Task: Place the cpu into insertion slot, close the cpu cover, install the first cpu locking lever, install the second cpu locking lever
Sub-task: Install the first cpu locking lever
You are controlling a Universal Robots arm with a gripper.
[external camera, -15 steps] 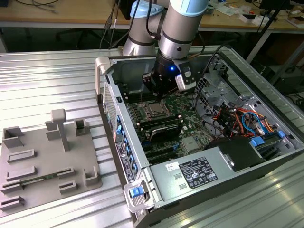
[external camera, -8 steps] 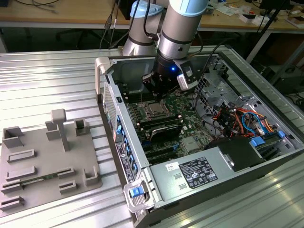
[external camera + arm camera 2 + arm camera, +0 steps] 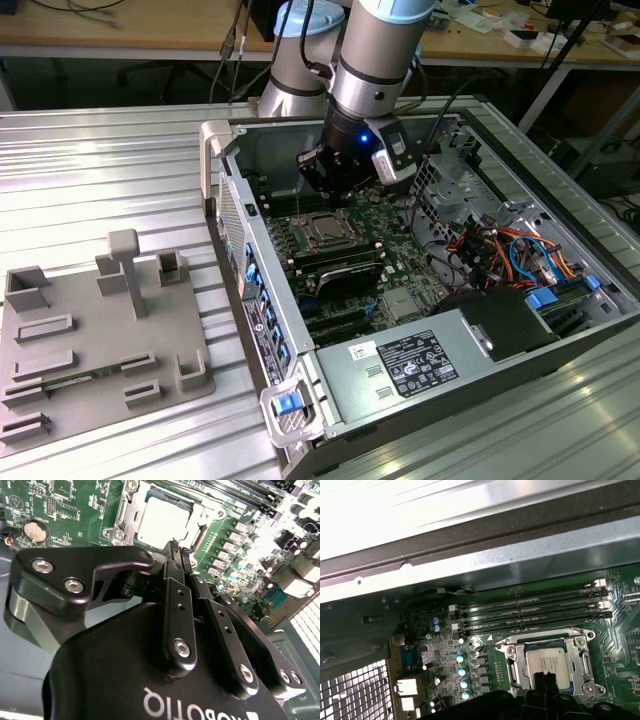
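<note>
The cpu [image 3: 547, 661] is a small flat square with a shiny grey top. It lies flat in the insertion slot [image 3: 509, 649], a square hole with a silver metal rim. The slot sits on the green board [image 3: 400, 290] inside the open computer case [image 3: 380, 380], just beside the long black memory slots [image 3: 530, 612]. It is nearer the case's back wall than its front edge. The cpu cover [image 3: 580, 667] is a thin silver frame with a big square hole. It seems to lie down flat around the chip, so the grey top shows through the hole.

The arm [image 3: 370, 60] comes down into the case from above the back wall. Its gripper [image 3: 178, 547] points down at the board and hangs just over one edge of the slot. The two black fingers [image 3: 172, 567] are nearly closed, and they most likely hold something thin. They do not seem to touch the chip.

In both wrist views the gripper's black body hides the edge of the slot closest to it, so I cannot tell how the cover is held there. In the exterior view the gripper also hides the board behind the slot. The case rests on a ribbed metal table [image 3: 100, 150], with a grey tray [image 3: 100, 340] well apart from it near the exterior view's left edge.
</note>
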